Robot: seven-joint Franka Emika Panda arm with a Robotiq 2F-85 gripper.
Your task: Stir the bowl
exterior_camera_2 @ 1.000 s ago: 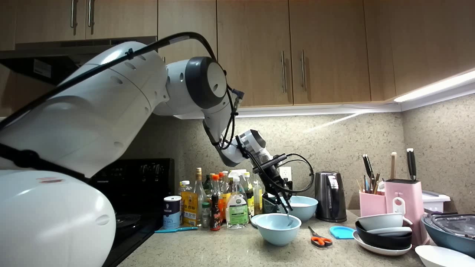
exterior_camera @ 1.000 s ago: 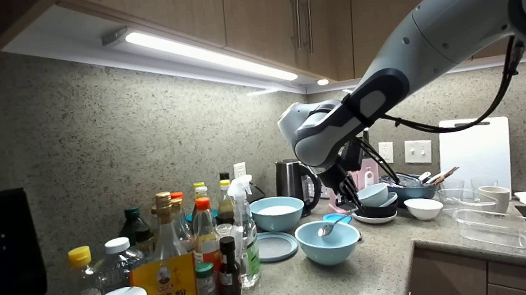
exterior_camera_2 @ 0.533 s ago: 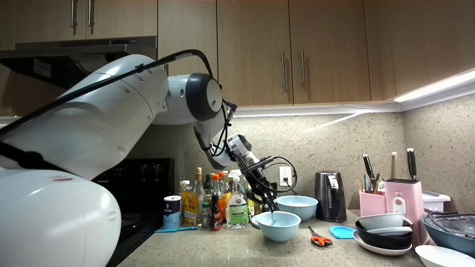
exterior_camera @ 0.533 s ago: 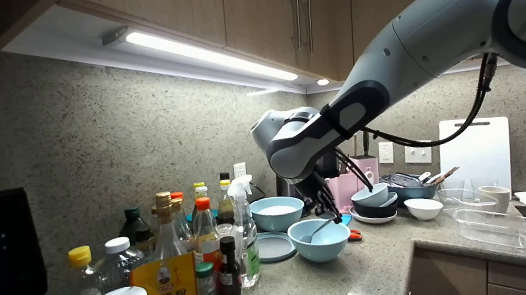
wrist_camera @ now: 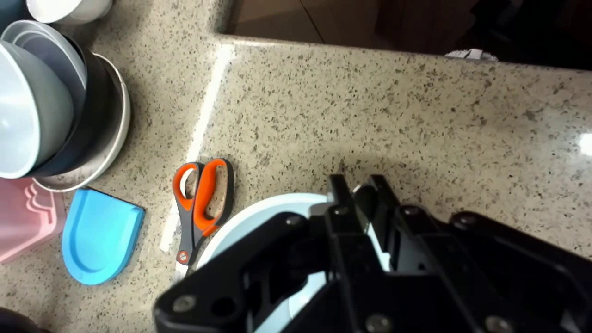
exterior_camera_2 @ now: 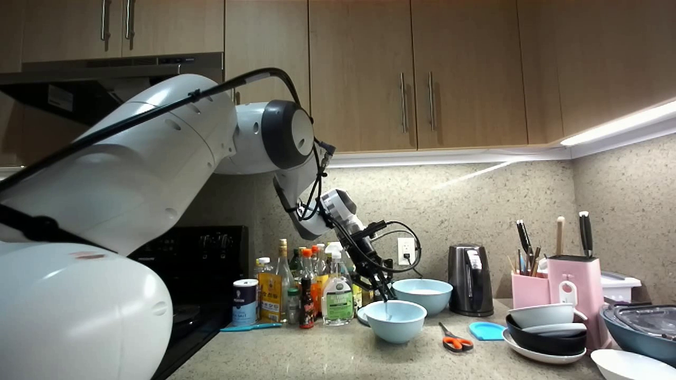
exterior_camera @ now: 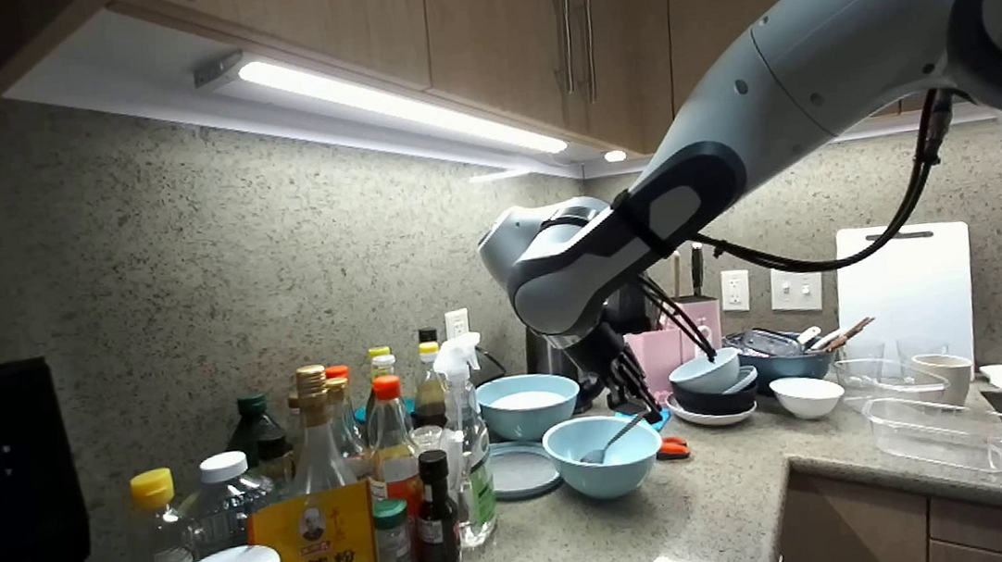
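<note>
The light-blue bowl stands upright on the counter, and it shows in both exterior views. My gripper is above the bowl's rim, pointing down at a slant; it also shows in an exterior view. It is shut on the handle of a metal spoon. The spoon leans, with its head inside the bowl near the inner wall. In the wrist view the fingertips pinch the handle end over the bowl's edge. My fingers hide much of the bowl there. I cannot tell what the bowl contains.
A second light-blue bowl with something white inside stands behind, beside a round lid. A spray bottle and several bottles stand close by. Orange-handled scissors and a blue flat holder lie near the bowl. Stacked bowls stand beyond.
My gripper has moved left in both exterior views, taking the spoon with it. The spoon head has shifted left and lower inside the bowl. The bowl has slid slightly.
</note>
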